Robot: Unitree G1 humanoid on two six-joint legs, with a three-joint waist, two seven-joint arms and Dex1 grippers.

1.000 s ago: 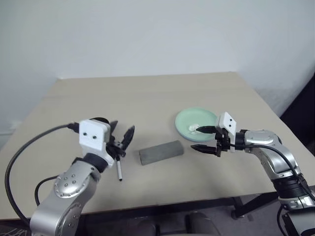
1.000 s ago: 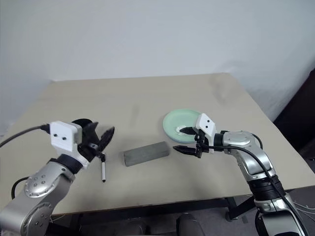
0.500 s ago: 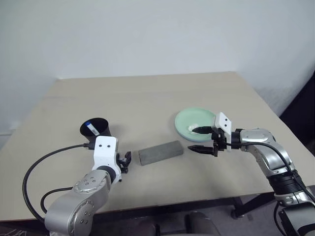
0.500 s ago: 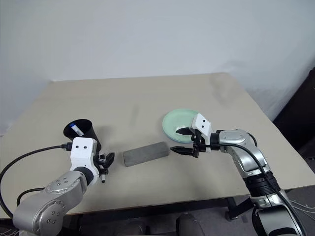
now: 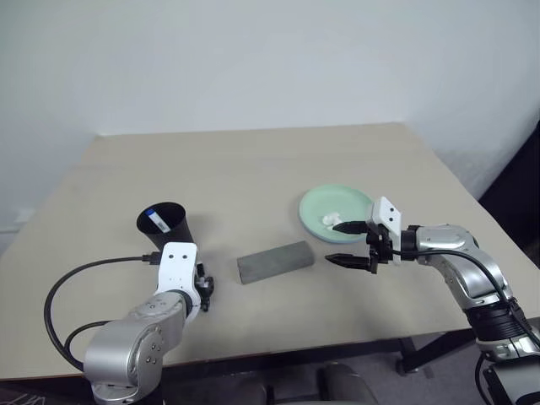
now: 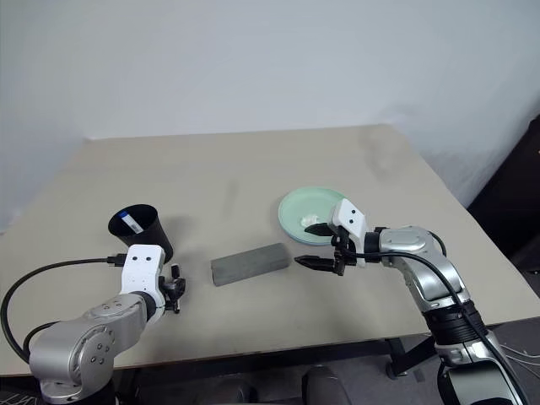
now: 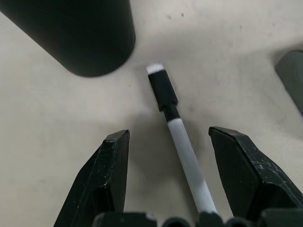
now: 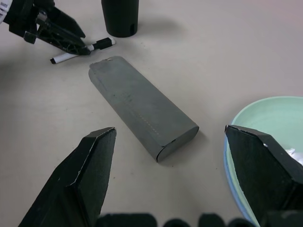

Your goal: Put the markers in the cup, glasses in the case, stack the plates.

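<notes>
Descent of the left gripper [image 7: 168,189] is seen against a second ago: it is now lowered beside the black cup [image 5: 164,226], its fingers [image 7: 111,179] spread open on either side of the black-capped marker [image 7: 177,142], which lies flat on the bench [image 5: 253,169] and is not yet gripped. The blue-capped marker [image 5: 153,218] is already seen inside the cup, so only a closing, a lift, a carry to the cup and a drop into it are judged to remain for the markers. The right gripper [image 5: 348,244] is held open and unmoved between the closed grey case [image 5: 275,261] and the mint green plate [image 5: 325,205], holding nothing.
</notes>
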